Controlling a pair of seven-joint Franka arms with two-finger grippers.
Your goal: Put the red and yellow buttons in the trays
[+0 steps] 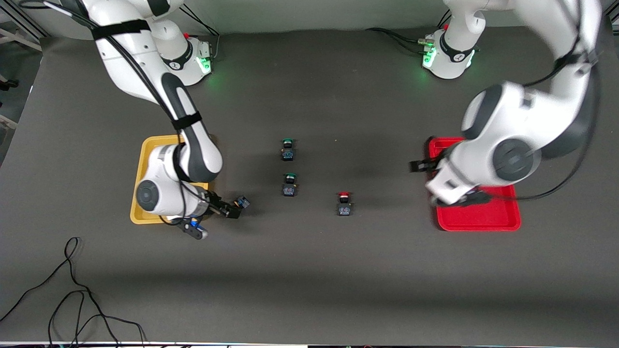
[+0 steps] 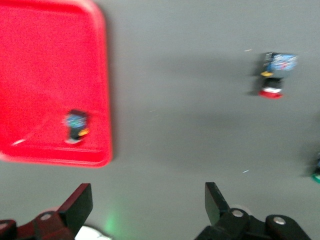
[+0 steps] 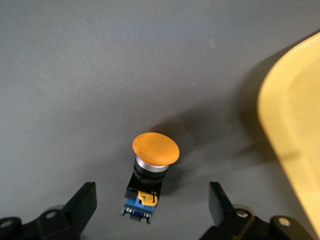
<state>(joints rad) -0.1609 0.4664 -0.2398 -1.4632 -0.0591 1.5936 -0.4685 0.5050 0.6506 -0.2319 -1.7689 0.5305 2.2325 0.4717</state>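
Two robot arms worked at a dark table holding a yellow tray (image 1: pixel 145 145) toward the right arm's end and a red tray (image 1: pixel 483 217) toward the left arm's end.

The task looked partly done. One button (image 2: pixel 76 125) lay inside the red tray, near its rim; its cap colour could not be told. A red-capped button (image 1: pixel 344 203) stood on the table between the trays, not yet moved. A yellow-capped button (image 3: pixel 150 175) stood on the table just beside the yellow tray. No button could be seen in the yellow tray, though the arm hid much of it.

The right gripper (image 3: pixel 150 210) hung over the yellow-capped button, jaws open and empty on either side of it. The left gripper (image 2: pixel 147 207) hung by the red tray's edge, jaws open and empty.

Two green-capped buttons (image 1: pixel 288 149) stood mid-table.

No writing or brand could be read.
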